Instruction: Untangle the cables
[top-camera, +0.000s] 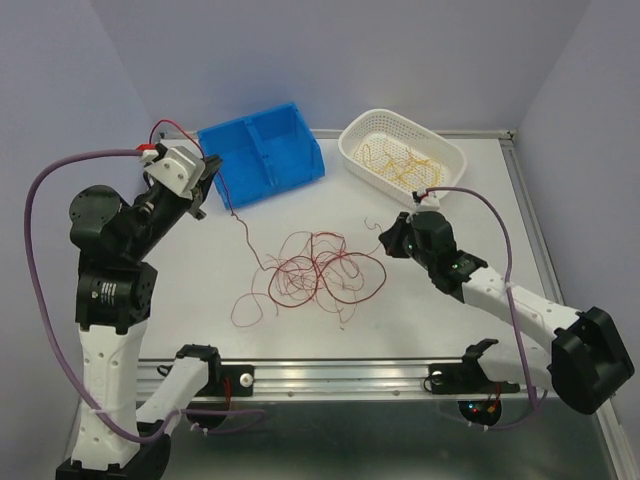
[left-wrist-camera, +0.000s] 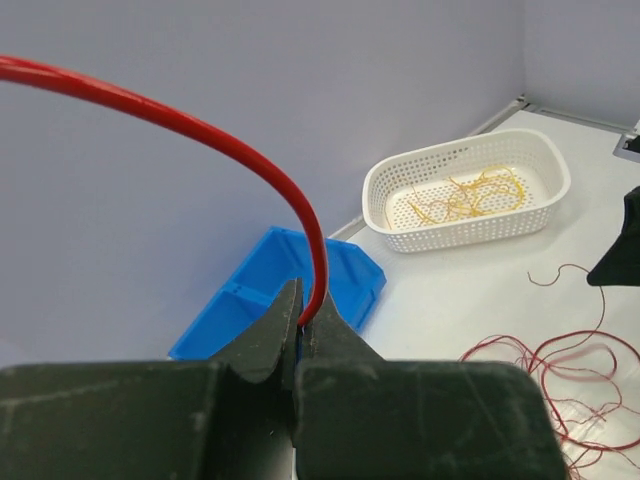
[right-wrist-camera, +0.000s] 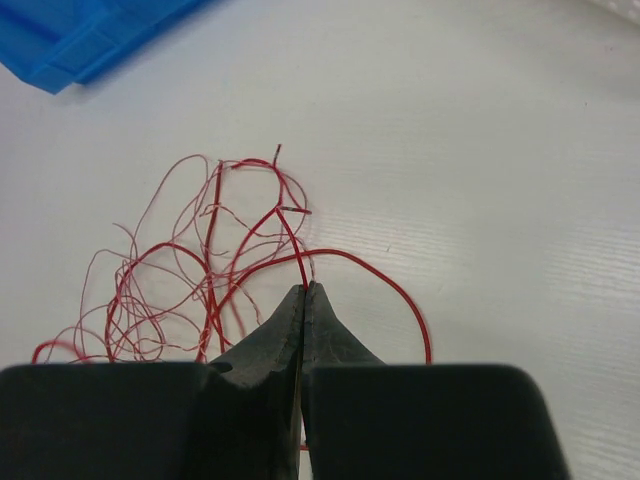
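A loose tangle of dark red cables (top-camera: 320, 270) lies on the white table between the arms. My left gripper (top-camera: 207, 186) is raised by the blue bin and shut on one red cable (left-wrist-camera: 200, 130), which arcs up out of the jaws in the left wrist view. In the top view a strand runs from that gripper down to the tangle. At the tangle's right edge, my right gripper (top-camera: 385, 240) is low and shut on a red strand (right-wrist-camera: 290, 235) at its tips (right-wrist-camera: 303, 290). Yellow-orange cables (top-camera: 400, 160) lie in the white basket.
A blue two-compartment bin (top-camera: 260, 150) stands at the back left, just behind the left gripper. A white perforated basket (top-camera: 355, 150) sits at the back right. A metal rail (top-camera: 350, 375) runs along the near table edge.
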